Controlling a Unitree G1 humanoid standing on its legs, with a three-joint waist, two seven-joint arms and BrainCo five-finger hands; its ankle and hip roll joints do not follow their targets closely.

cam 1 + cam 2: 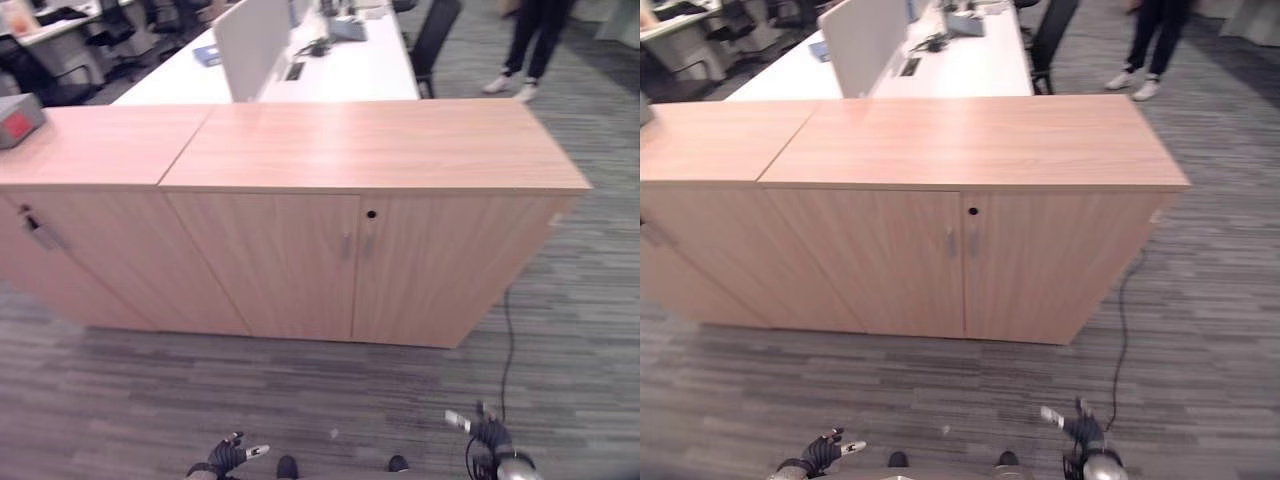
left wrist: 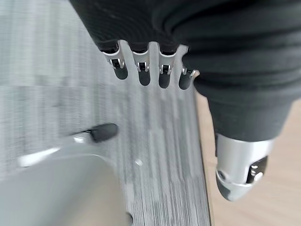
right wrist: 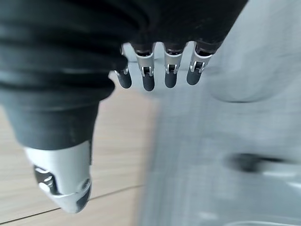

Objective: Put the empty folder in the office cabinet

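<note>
while both arms hang low at the bottom edge of the head views, the office cabinet (image 1: 360, 250) stands straight ahead across a strip of grey carpet (image 1: 300, 400), its two doors closed and meeting at a pair of small handles (image 1: 357, 243) with a keyhole (image 1: 371, 214) just above. the left hand (image 1: 228, 456) sits low on the left and the right hand (image 1: 482, 428) low on the right, both well apart from the cabinet front. in each wrist view the fingers (image 2: 143, 70) hang straight and relaxed with the thumb (image 3: 63, 181) set apart, nothing between them, so both hands are spread and carrying nothing. no folder can be made out on the cabinet top or on the floor, so i cannot say where it lies. the handles sit roughly between the two hands, a little nearer the right one, which looks the better placed to pull the right-hand door. behind the cabinet, a white table (image 1: 350, 65) and a person's legs (image 1: 530, 45) show.
</note>
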